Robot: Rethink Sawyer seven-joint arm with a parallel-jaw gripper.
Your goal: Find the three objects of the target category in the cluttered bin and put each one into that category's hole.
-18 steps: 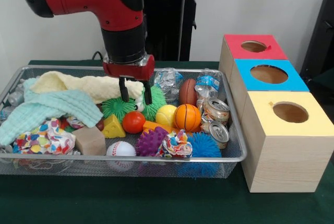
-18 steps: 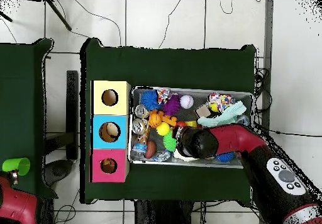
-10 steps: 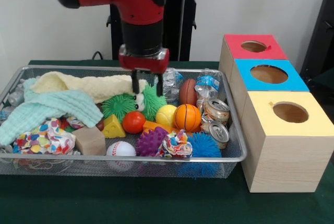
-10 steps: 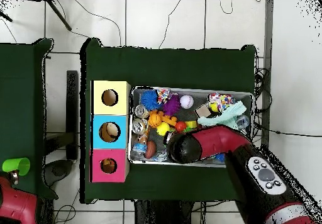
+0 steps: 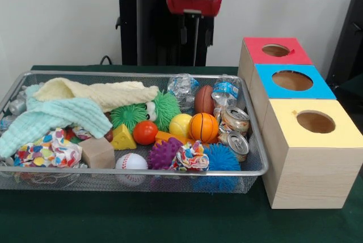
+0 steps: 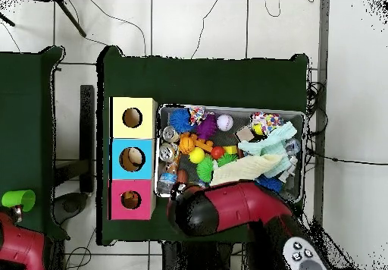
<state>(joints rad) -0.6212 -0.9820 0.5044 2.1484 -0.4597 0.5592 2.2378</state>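
The wire mesh bin [image 5: 142, 171] lies on the green table, full of clutter; it also shows in the overhead view [image 6: 227, 108]. No plush animal toy shows in either view; towels cover part of the bin. The red-topped box [image 5: 255, 57] stands right of the bin at the far end of the row, its round hole [image 5: 275, 50] uncovered. My gripper [image 5: 195, 34] hangs high above the bin's far rim, in front of the black pedestal, open and empty. In the overhead view my arm [image 6: 227, 210] covers the gripper, beside the red box [image 6: 117, 203].
A blue-topped box [image 5: 292, 80] and a yellow-topped box [image 5: 309, 141] stand nearer the camera. The bin holds a cream towel [image 5: 96, 93], a mint towel [image 5: 51, 117], a green hairy ball with eyes [image 5: 161, 109], a basketball [image 5: 203, 127], cans [image 5: 234, 120], spiky balls and a baseball [image 5: 131, 162].
My gripper has risen out of the bin from above the green hairy ball and moved toward the boxes' side, holding nothing. The bin's things lie as before.
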